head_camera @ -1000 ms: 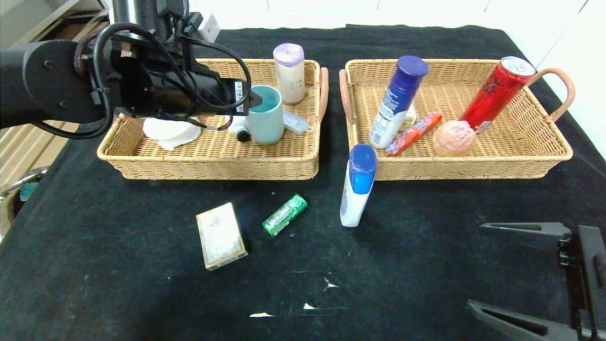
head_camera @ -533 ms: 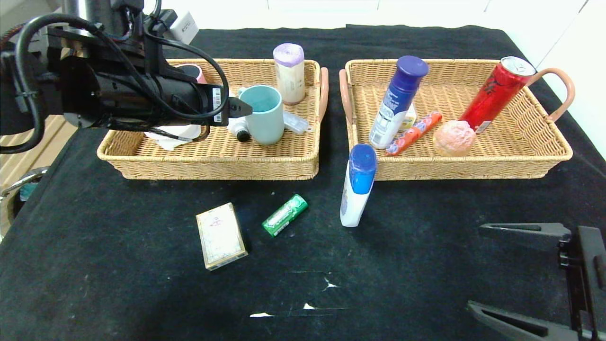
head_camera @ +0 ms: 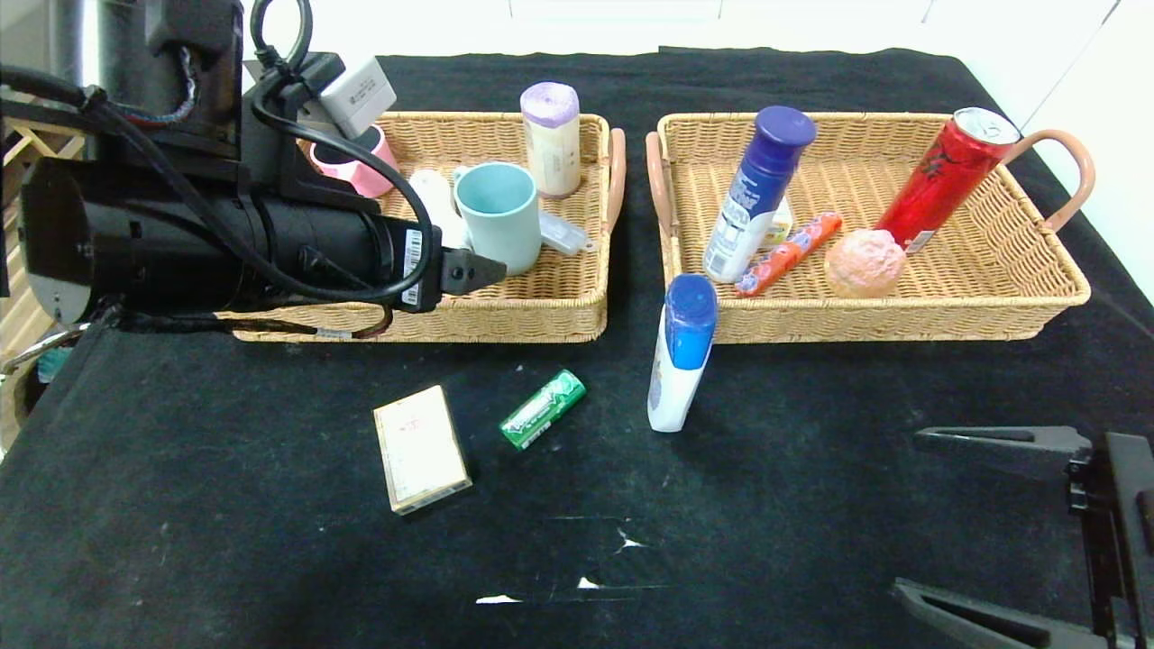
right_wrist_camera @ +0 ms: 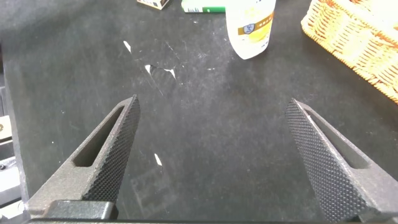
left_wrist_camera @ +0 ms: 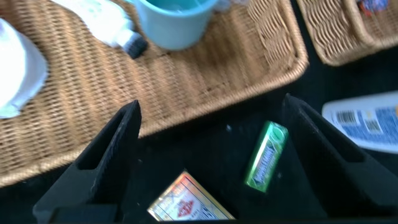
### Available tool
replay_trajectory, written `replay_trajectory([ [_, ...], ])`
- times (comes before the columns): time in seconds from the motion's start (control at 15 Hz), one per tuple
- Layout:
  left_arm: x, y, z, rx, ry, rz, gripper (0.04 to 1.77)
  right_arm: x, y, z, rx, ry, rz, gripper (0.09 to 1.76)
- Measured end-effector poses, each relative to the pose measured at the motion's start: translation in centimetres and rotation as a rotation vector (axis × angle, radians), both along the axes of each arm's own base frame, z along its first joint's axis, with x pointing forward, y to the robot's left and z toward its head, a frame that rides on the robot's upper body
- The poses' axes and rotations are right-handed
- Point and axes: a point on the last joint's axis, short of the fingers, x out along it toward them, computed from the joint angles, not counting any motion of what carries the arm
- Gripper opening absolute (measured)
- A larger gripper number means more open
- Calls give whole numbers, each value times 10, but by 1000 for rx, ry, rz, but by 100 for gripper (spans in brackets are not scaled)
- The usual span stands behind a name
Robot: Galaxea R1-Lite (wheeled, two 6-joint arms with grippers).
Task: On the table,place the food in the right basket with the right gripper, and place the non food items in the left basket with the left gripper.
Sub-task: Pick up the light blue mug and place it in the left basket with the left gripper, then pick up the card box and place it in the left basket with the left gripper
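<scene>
Since 1 s ago the left gripper (left_wrist_camera: 208, 155) is pulling back out of the left basket (head_camera: 505, 315) toward the robot, and the teal mug (head_camera: 498, 214) it was reaching over is now standing uncovered inside, w/ nothing in the fingers.

Progress, biggest first: left basket is holding the mug, a purple-capped roll, a pink cup, a white disc and a small white bottle w/ black cap. Right basket (head_camera: 902, 320) is holding a red can (head_camera: 947, 176), a blue-capped spray bottle (head_camera: 753, 194), an orange-red tube (head_camera: 786, 254) and a pinkish round bun (head_camera: 864, 261). Judging by that, most of the sorting is done. Left on the table (head_camera: 225, 505): a white bottle w/ blue cap (head_camera: 678, 353), a card box (head_camera: 421, 447) and a green gum pack (head_camera: 543, 408).

Fingers: left gripper is hanging over the near rim of the left basket, fingers spread wide, touching nothing. In the left wrist view the gum pack is lying between the two fingers, nearer one of them; the card box is between them too, closer to the wrist; the white bottle is just outside one finger. Card box looks like the next non-food pick, prob.

Right gripper (right_wrist_camera: 214, 158) is parked low at the robot's right, fingers wide apart and empty, bare table between them; white bottle is well ahead of the tips.
</scene>
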Motion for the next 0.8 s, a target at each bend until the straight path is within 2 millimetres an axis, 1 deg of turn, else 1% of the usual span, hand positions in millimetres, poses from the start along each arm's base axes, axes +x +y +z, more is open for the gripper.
replay_trajectory([
  [0.13, -10, -8, -8, 21, 21, -46, 166, 0, 0, 0, 1, -2, 0, 171],
  [0.33, -28, -19, -28, 91, 66, -128, 168, -1, 0, 0, 1, -3, 1, 171],
  [0.47, -34, -24, -40, 135, 92, -160, 169, -1, 0, 0, 1, -2, 2, 171],
  [0.6, -33, -28, -48, 152, 109, -165, 169, -1, 0, 0, 1, -2, 1, 171],
  [0.8, -25, -34, -59, 184, 133, -139, 170, -1, 0, 0, 0, -2, 1, 171],
])
